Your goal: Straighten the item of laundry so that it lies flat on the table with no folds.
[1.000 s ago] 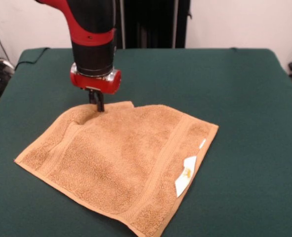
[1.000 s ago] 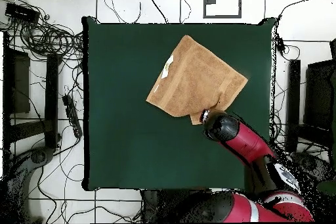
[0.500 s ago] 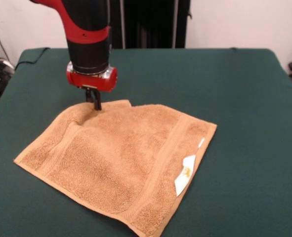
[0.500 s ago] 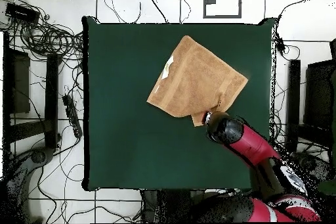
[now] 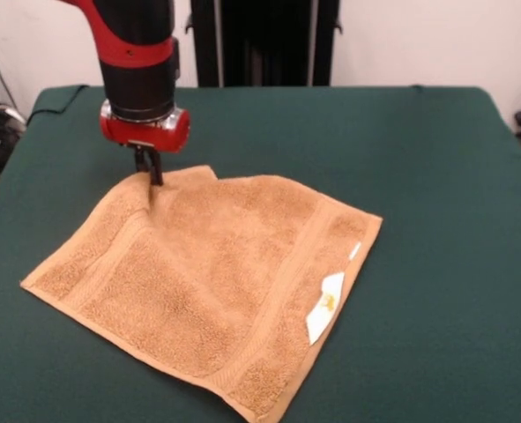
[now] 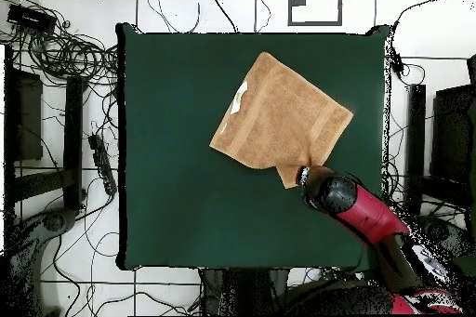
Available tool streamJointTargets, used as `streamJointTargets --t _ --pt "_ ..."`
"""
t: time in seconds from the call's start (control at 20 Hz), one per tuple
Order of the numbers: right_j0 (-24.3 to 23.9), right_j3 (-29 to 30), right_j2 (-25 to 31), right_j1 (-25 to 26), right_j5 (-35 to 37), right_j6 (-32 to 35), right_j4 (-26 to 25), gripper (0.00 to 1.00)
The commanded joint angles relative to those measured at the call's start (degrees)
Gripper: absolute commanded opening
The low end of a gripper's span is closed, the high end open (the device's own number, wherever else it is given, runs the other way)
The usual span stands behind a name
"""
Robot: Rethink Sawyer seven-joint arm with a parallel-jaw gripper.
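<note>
The item of laundry (image 5: 212, 282), an orange-tan terry towel with a white label (image 5: 324, 305) near one edge, lies spread on the green table (image 5: 436, 176). One corner near the far left of the front view stays folded over. My gripper (image 5: 154, 176) is shut on that corner's edge, with the fabric pulled up slightly at the pinch. From overhead, the towel (image 6: 279, 118) sits toward the table's (image 6: 186, 146) upper right, and my gripper (image 6: 302, 176) meets its lower corner, with the folded flap beside it.
Cables and floor equipment (image 6: 65, 53) surround the table in the overhead view. Dark stands (image 5: 260, 40) rise behind the table's far edge.
My gripper has dragged the held corner toward the far left in the front view, and the whole towel has shifted with it. The folded flap has not grown smaller.
</note>
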Motion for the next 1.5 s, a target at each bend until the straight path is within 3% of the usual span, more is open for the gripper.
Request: streamJointTargets --t 0.05,0.85,0.95,1.25,1.5 --pt "-1.3 7.2 4.2 2.3 3.7 5.3 -4.1 0.00" --pt "-0.8 10.7 2.3 0.5 4.2 9.9 -3.4 0.00" --pt "-1.0 10.1 2.6 0.5 5.4 8.5 -3.9 0.00" --pt "-7.5 5.4 10.4 4.2 10.3 -2.7 -8.7 0.00" --pt "-11.8 2.3 16.7 6.9 10.6 -9.9 -15.3 0.00"
